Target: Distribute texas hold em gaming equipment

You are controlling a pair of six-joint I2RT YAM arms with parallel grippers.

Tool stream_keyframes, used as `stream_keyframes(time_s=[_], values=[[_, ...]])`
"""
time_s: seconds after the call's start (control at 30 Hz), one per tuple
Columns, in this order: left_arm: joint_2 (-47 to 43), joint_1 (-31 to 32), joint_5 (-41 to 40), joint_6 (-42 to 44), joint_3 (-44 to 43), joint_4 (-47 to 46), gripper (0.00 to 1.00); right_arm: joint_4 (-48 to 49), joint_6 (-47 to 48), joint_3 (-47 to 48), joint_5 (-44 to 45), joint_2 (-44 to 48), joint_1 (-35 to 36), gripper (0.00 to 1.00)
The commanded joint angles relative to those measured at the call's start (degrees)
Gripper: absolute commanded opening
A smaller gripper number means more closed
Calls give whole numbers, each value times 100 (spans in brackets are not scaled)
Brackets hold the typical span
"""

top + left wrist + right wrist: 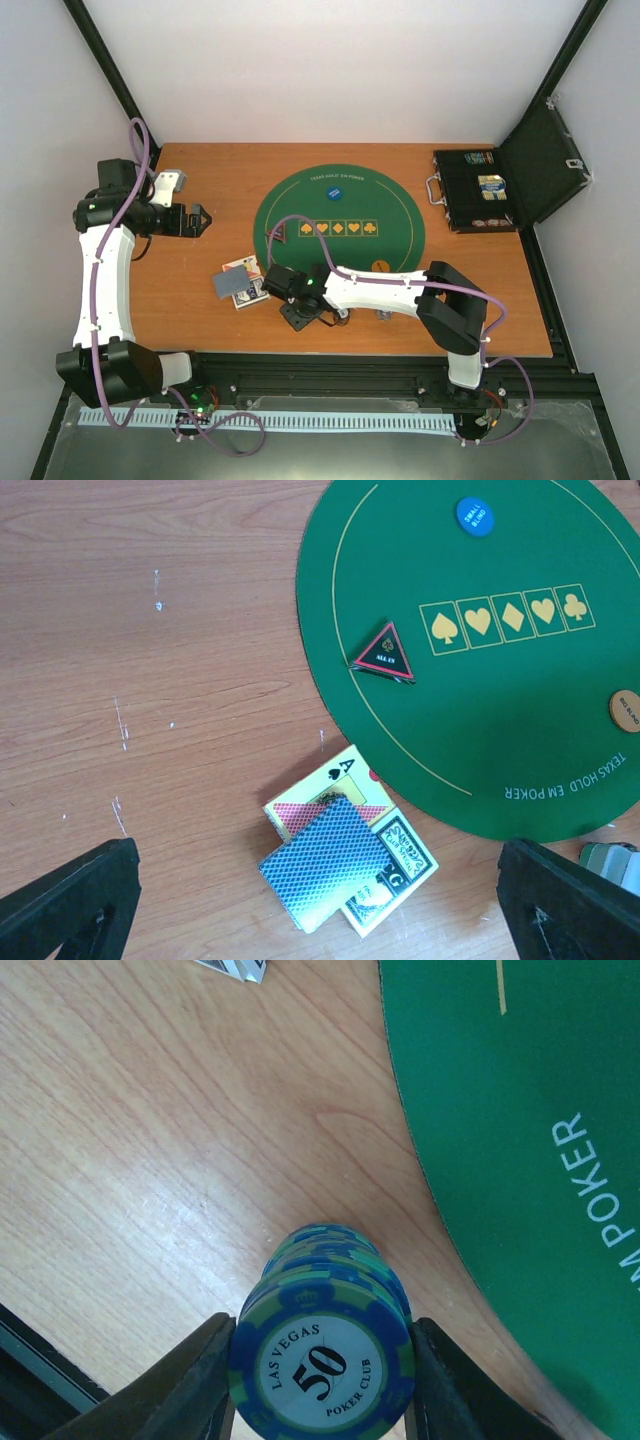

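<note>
Gripping a stack of blue-green poker chips [325, 1370] beside the green mat [520, 1110], the right hand [320, 1322] squeezes its sides; the left hand [200, 219] hangs open left of the mat.

Poker chips [612, 858] cut off at my left wrist view's lower right edge; overhead, case [480, 190] contents too small to tell.

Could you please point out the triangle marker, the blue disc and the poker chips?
triangle marker [383, 652], left wrist view, its dark top face.
blue disc [474, 516], left wrist view, its centre.
poker chips [322, 1360], right wrist view, top chip's white label.
</note>
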State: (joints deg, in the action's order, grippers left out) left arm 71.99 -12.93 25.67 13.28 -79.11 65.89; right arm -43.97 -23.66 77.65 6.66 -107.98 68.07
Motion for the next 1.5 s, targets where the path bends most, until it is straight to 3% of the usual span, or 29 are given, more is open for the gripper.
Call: stream_keyframes(time_s=[0.0,0.23,0.5,0.93,1.47], values=[[-98,-37,-39,61,-87,-12,100,-60,-18,191,59,8,46,31],[-97,-34,-18,64,-111,-7,100,-226,18,384,170,96,53,20],[-53,-35,-36,48,-67,-45,100,-613,245,1224,393,17,-294,16],[51,-37,2,56,-204,-15,100,-684,798,2998,19,-1682,-1437,14],[146,-37,38,97,-205,-40,100,-707,934,3971,-352,-3016,-1842,15]])
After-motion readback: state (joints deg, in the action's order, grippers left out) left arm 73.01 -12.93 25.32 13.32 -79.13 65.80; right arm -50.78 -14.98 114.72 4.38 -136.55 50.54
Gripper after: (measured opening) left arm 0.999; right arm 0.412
